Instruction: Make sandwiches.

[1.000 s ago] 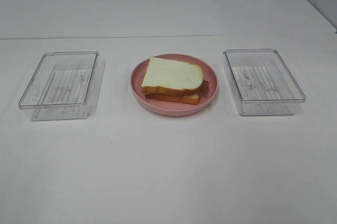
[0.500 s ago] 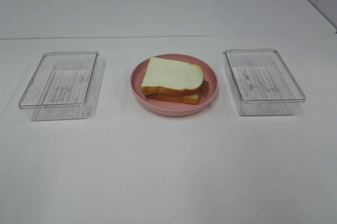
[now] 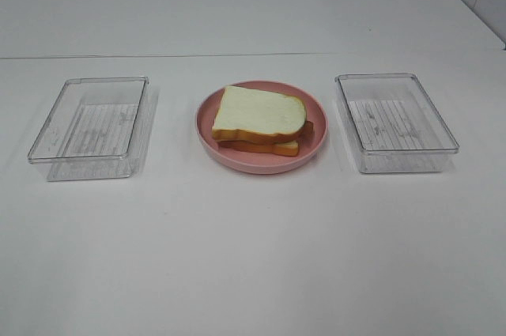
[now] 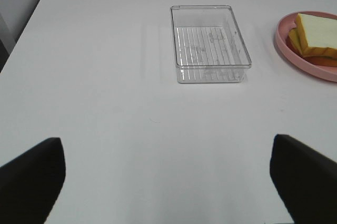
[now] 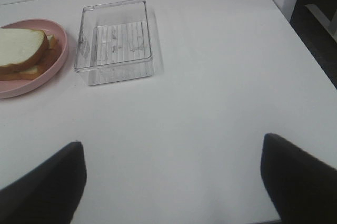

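The sandwich [image 3: 261,122] sits assembled on the pink plate [image 3: 207,126] at desk centre, between two empty clear trays [image 3: 88,127], so the task appears complete. Both grippers, left [image 4: 168,182] and right [image 5: 171,182], hang released, jaws spread wide, grasping nothing

Two clear, glossy rectangular plastic trays with ribbed floors [image 3: 88,126] [image 3: 395,120] flank a smooth pink round plate [image 3: 207,126] carrying the matt, foam-like toy bread sandwiches [image 3: 259,115] on a smooth, faintly shiny white worktop [image 3: 253,257].

White table [image 3: 253,257] with a seam across it, pale wall beyond, dark floor past the table's edge
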### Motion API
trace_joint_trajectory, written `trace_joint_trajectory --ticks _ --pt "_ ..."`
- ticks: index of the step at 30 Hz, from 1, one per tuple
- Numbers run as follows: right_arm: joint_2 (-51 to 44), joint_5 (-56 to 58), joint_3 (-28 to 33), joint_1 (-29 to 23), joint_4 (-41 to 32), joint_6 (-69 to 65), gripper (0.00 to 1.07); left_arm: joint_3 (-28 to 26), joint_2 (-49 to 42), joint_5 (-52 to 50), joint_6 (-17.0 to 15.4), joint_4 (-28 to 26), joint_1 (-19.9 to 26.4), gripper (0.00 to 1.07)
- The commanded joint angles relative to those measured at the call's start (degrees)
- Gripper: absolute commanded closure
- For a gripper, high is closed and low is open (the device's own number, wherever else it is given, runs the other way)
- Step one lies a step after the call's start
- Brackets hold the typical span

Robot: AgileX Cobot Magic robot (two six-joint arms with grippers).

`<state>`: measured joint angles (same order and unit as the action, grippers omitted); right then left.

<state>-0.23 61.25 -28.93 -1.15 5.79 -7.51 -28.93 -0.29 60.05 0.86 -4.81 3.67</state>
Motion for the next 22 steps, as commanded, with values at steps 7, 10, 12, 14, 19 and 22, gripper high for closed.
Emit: trace_joint_trajectory --ticks 7,10,12,14,19,22 --pt "-1.0 -0.8 0.1 0.1 0.2 0.6 0.22 0.3 -0.9 -0.8 0.2 -0.3 -0.2 0.09" --pt "-1.0 -0.8 0.1 0.1 0.2 0.6 0.22 0.3 -0.9 -0.8 0.2 -0.3 -0.2 0.09" --pt "-1.0 -0.8 0.1 0.1 0.2 0.6 0.22 0.3 -0.9 -0.8 0.2 -0.3 -0.2 0.09" --pt "-1.0 -0.8 0.1 0.1 0.2 0.6 0.22 0.3 -0.9 -0.8 0.2 -0.3 -0.2 0.09" --pt "-1.0 -0.8 0.1 0.1 0.2 0.6 0.22 0.3 -0.9 -0.8 0.2 -0.3 -0.2 0.09" --pt "-1.0 -0.8 0.1 0.1 0.2 0.6 0.22 0.3 -0.9 -0.8 0.2 -0.3 -0.2 0.09"
